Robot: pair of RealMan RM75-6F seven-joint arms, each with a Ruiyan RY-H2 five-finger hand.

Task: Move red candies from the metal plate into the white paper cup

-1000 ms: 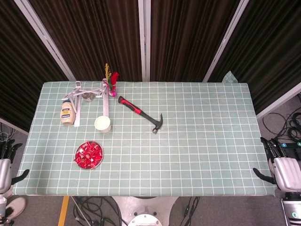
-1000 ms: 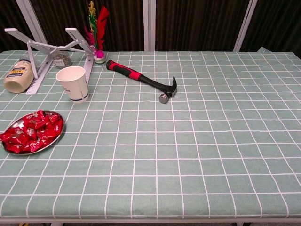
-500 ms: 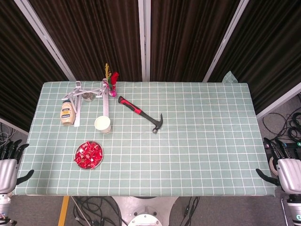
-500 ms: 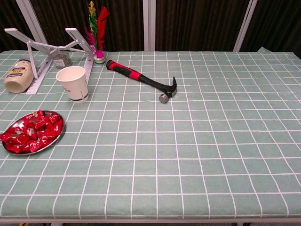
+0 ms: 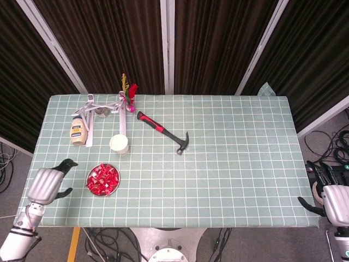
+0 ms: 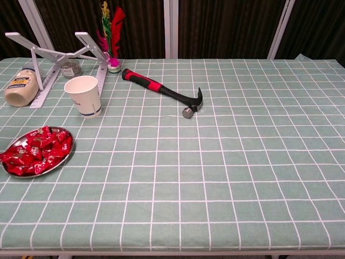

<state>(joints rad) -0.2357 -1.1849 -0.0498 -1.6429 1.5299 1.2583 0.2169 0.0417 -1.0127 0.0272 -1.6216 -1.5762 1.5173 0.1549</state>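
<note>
1. One metal plate (image 5: pixel 89 184) near the table's left front, heaped with red candies (image 6: pixel 35 151); too jumbled to count, wrapper print unreadable.
2. One white paper cup (image 6: pixel 83 95) stands upright just behind the plate, apart from it.
3. Left hand (image 5: pixel 49 183) hovers over the table's left edge, beside the plate, fingers apart, holding nothing.
4. Right hand (image 5: pixel 330 194) hangs off the right edge, released, empty.
5. One hammer (image 5: pixel 163 132), one jar (image 5: pixel 79 131) lying down, label too small to read.
</note>
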